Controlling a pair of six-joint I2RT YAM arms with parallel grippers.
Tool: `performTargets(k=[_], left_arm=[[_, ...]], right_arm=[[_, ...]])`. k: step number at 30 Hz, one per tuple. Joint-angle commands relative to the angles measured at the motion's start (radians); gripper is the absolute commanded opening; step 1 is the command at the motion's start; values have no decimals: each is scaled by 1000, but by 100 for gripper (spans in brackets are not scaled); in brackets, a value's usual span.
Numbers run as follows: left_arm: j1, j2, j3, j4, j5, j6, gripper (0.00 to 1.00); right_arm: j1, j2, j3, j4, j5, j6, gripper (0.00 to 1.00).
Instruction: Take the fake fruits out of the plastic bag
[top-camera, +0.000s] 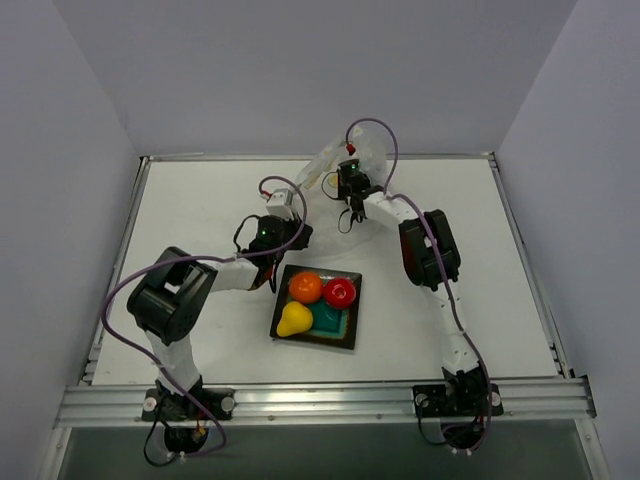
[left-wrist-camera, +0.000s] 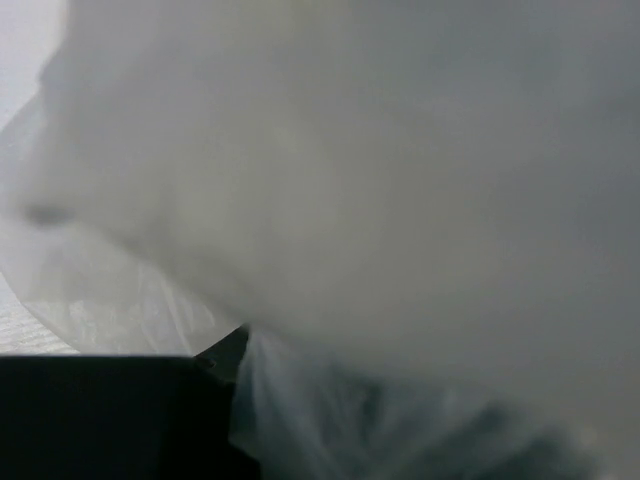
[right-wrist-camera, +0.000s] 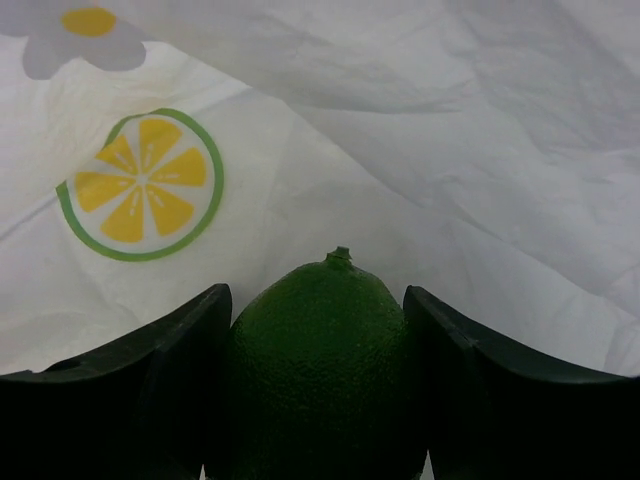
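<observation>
The right gripper (right-wrist-camera: 315, 297) is grasping the dark green fruit (right-wrist-camera: 320, 370), its jaws pressing on both flanks and the stem end poking out past the tips. The plastic bag (right-wrist-camera: 420, 130) is lying just beyond those tips (a lemon-slice print (right-wrist-camera: 140, 185) is showing off to one side). The left gripper (top-camera: 288, 198) is clenching the bag, with film crowding its tip. The orange ball (top-camera: 306, 287), red fruit (top-camera: 340, 292) and yellow pear (top-camera: 294, 320) are sitting on the black plate (top-camera: 318, 341), well behind both sets of jaws.

On the plate (top-camera: 330, 320) sit orange ball (top-camera: 306, 287), red fruit (top-camera: 340, 292), yellow pear (top-camera: 294, 320); green fruit (right-wrist-camera: 320, 370) stands before the crinkled bag (right-wrist-camera: 450, 150).
</observation>
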Motion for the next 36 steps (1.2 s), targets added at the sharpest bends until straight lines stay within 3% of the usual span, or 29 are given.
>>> performTargets(k=[1, 9, 20, 28, 36], left_arm=[[-6, -11, 46, 22, 12, 0, 2], [-5, -19, 46, 25, 19, -12, 2], [-2, -52, 51, 3, 7, -23, 2], [12, -89, 48, -14, 1, -58, 2], [20, -114, 54, -30, 18, -86, 2]], right_arm=[[9, -77, 2, 68, -39, 31, 40], [46, -374, -348, 292, -270, 88, 38], [76, -531, -497, 350, -589, 305, 39], [139, -735, -573, 296, -522, 284, 39], [244, -1017, -866, 246, -451, 232, 38]])
